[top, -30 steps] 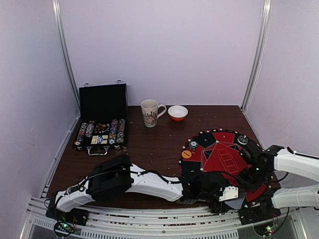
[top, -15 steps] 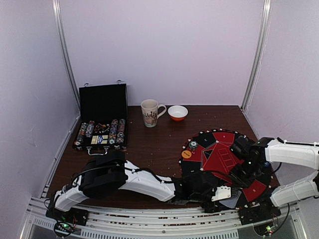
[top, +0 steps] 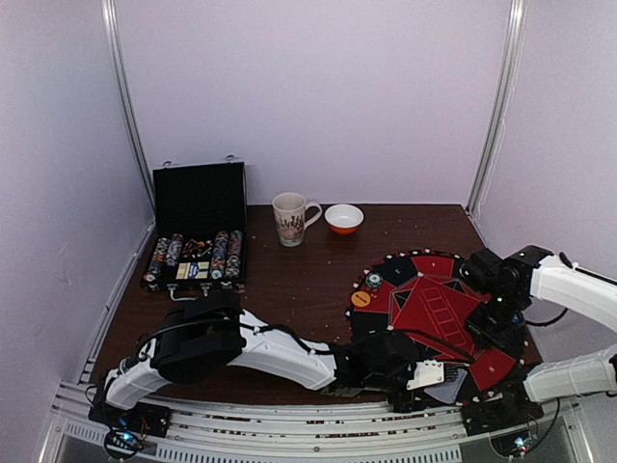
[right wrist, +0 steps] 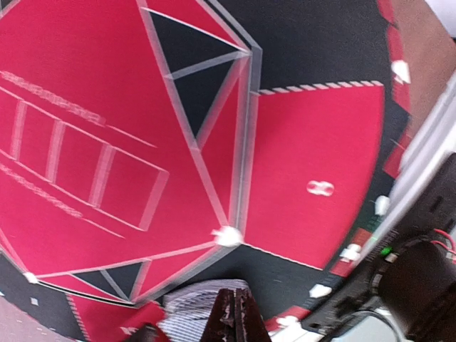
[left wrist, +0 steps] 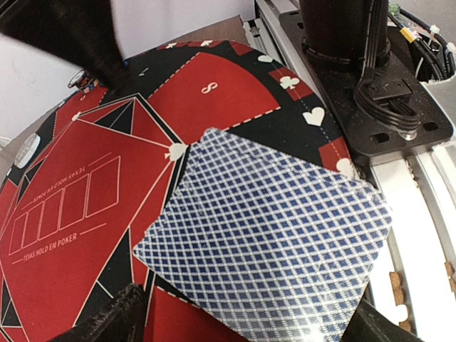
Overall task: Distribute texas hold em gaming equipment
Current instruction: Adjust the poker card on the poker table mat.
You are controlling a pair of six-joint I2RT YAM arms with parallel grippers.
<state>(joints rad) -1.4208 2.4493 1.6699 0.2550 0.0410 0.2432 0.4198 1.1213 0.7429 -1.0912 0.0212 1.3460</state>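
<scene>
A grey-and-blue lattice-backed card (left wrist: 271, 242) is held up over the near edge of the round red-and-black poker mat (top: 434, 309), and shows as a grey card in the top view (top: 446, 389). My left gripper (left wrist: 246, 324) is holding it, one finger (left wrist: 114, 320) on each side. In the right wrist view it shows as a small stack (right wrist: 196, 310). My right gripper (right wrist: 237, 317) is shut and empty, raised over the mat's right side (top: 494, 323). An orange disc (top: 361, 299) and a green-white disc (top: 373, 281) sit on the mat's left rim.
An open black case (top: 198, 246) with rows of discs and a deck stands at the far left. A patterned mug (top: 292, 218) and an orange-and-white bowl (top: 344, 218) stand at the back. The right arm's base (left wrist: 356, 71) is just beyond the card.
My right arm has risen and swung back from the mat's near right toward its far right. My left gripper has shifted slightly left with the card.
</scene>
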